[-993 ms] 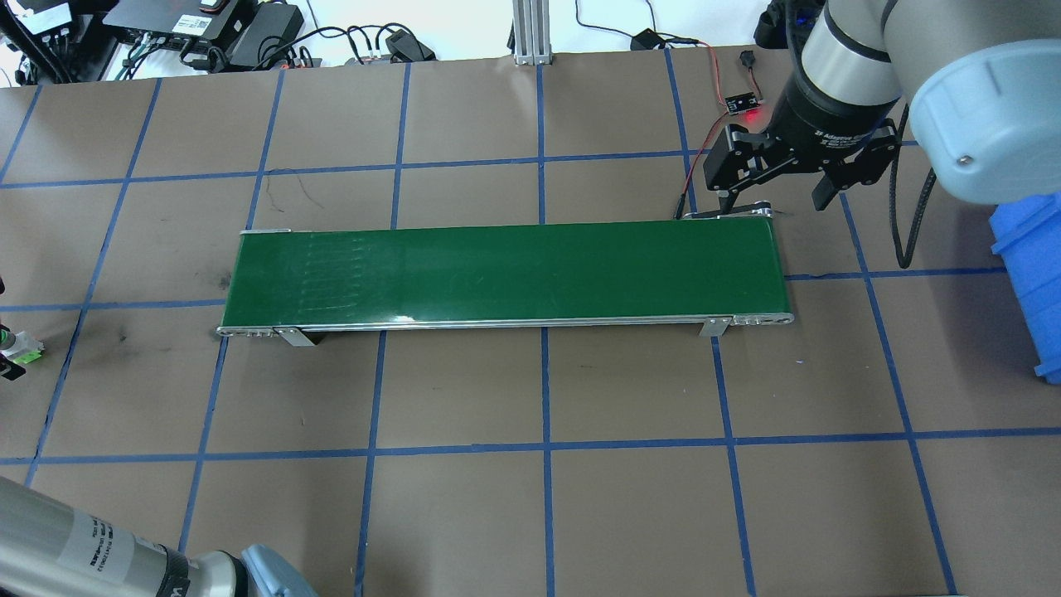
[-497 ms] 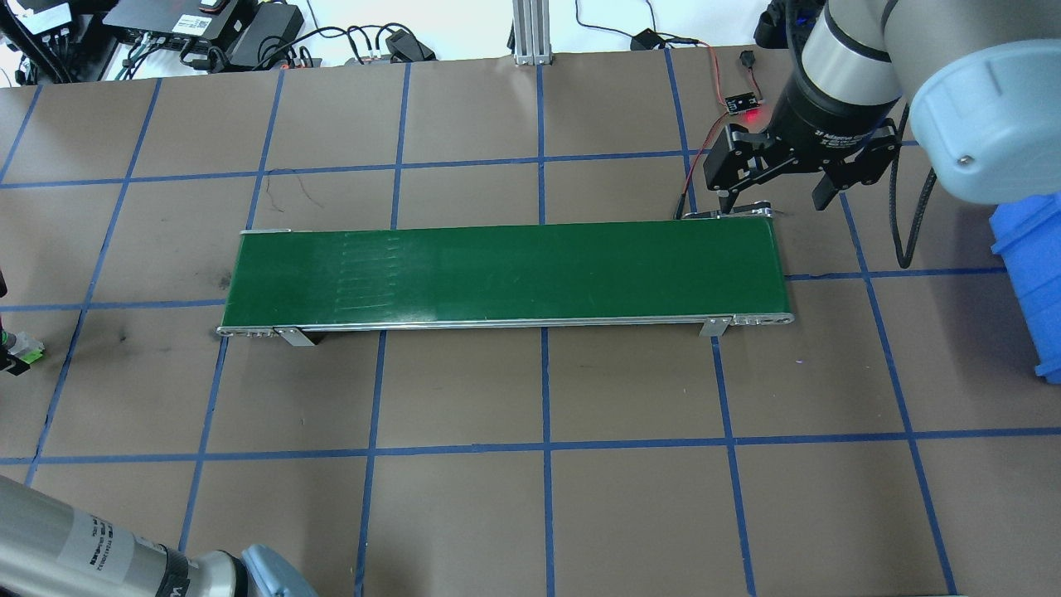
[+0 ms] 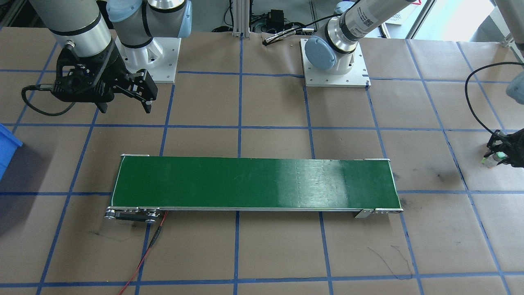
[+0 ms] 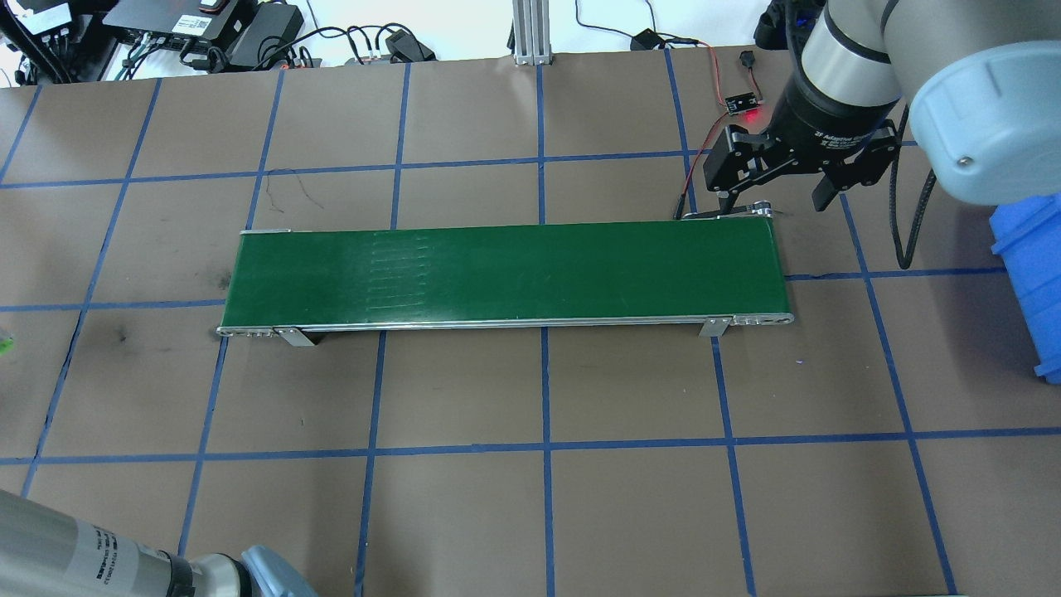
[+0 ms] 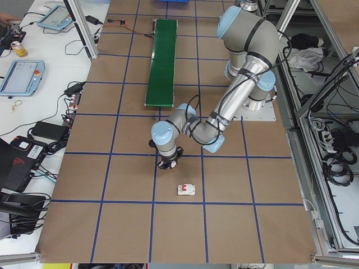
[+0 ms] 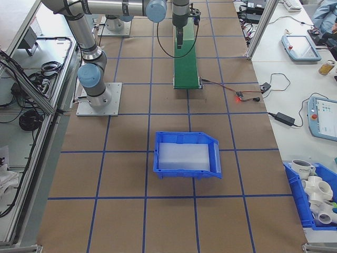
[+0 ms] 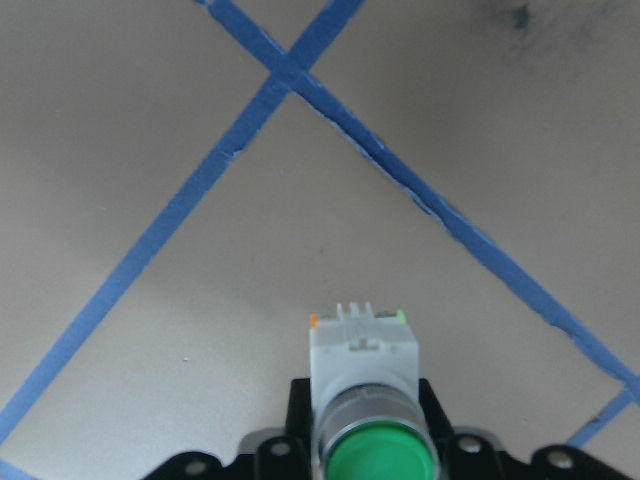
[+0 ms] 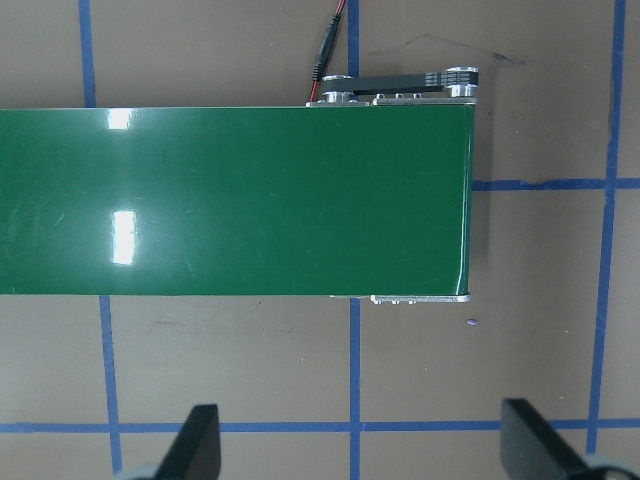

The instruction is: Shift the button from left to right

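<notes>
Since the earlier frame the button (image 7: pixel 362 400), clamped in the left gripper (image 3: pixel 505 152), has slid off the overhead view's left edge, while the right gripper (image 4: pixel 775 192) waits spread wide at upper right; a slack pinch could drop it short of the belt (image 4: pixel 506 275).

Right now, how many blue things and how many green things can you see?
Blue: 2, the blue bin and a second bin holding white fittings.
Green: 2, the conveyor belt and the button cap.
Total: 4
</notes>
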Motion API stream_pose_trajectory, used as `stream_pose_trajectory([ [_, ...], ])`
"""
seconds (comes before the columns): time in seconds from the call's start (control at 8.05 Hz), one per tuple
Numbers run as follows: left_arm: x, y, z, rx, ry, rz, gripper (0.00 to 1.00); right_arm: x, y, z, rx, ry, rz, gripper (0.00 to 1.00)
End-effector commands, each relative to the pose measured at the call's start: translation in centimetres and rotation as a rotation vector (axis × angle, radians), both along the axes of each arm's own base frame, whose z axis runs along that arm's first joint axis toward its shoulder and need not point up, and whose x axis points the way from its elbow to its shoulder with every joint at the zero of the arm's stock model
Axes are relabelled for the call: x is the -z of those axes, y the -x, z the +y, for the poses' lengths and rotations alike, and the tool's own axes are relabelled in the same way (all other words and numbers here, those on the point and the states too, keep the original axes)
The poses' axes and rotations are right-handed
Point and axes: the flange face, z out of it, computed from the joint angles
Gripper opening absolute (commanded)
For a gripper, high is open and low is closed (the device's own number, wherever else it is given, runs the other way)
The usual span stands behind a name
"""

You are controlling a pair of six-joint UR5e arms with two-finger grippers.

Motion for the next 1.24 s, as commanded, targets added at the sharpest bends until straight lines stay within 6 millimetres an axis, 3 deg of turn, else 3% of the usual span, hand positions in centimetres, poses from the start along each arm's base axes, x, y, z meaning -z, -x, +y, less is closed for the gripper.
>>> stream_pose_trajectory([
  [0.0,-9.3,5.8,0.0,-0.156,0.048,0.009,0.0,0.1,0.0,0.0,0.0,-0.002,0.0,1.0],
  [0.25,-12.8,12.8,-1.7,-0.382,0.058,-0.013,0.0,0.0,0.0,0.0,0.0,0.0,0.002,1.0],
  [0.75,-13.8,25.6,-6.5,-0.637,0.107,0.044,0.0,0.1,0.0,0.0,0.0,-0.002,0.0,1.0],
  [1.12,-11.9,28.8,-7.8,-0.725,0.09,0.131,0.0,0.0,0.0,0.0,0.0,0.0,0.0,1.0],
])
